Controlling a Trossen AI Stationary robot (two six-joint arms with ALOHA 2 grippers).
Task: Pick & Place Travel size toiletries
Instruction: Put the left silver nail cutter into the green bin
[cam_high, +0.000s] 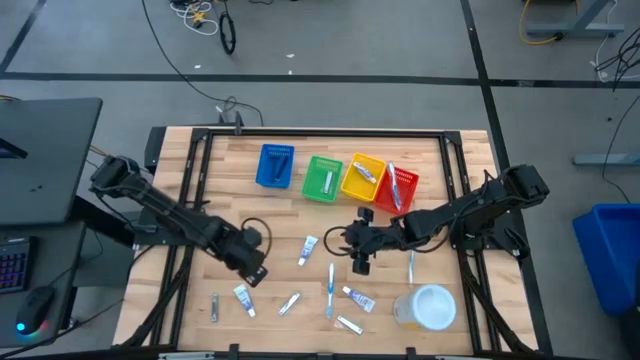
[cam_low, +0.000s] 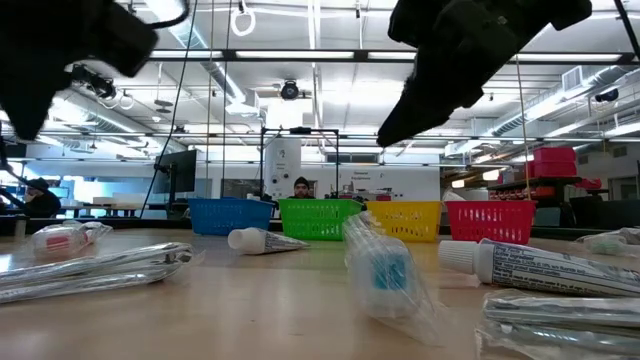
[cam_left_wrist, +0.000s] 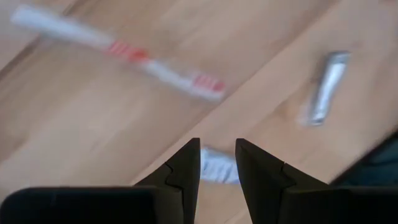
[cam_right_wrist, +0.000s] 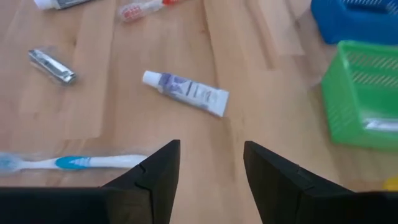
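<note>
Travel size toiletries lie scattered on the near half of the wooden table (cam_high: 200, 200). Among them are a white tube (cam_high: 308, 250), a blue toothbrush (cam_high: 331, 290), another tube (cam_high: 358, 298) and a small tube (cam_high: 243, 298). My left gripper (cam_high: 255, 275) hangs open above the table, pointing steeply down. In the left wrist view the small tube (cam_left_wrist: 217, 167) shows beyond the gap between its fingers (cam_left_wrist: 217, 144), untouched. My right gripper (cam_high: 360, 265) hovers open and empty near the table's middle. Ahead of its fingers (cam_right_wrist: 211, 144) lie the white tube (cam_right_wrist: 186, 92) and the blue toothbrush (cam_right_wrist: 81, 162).
Blue (cam_high: 275, 165), green (cam_high: 322, 178), yellow (cam_high: 362, 178) and red (cam_high: 398, 188) baskets stand in a row at the far side, with items inside. A round translucent container (cam_high: 428, 307) sits at the near right. A silvery packet (cam_left_wrist: 323, 93) and a red-and-white toothbrush (cam_left_wrist: 124, 53) lie near my left gripper.
</note>
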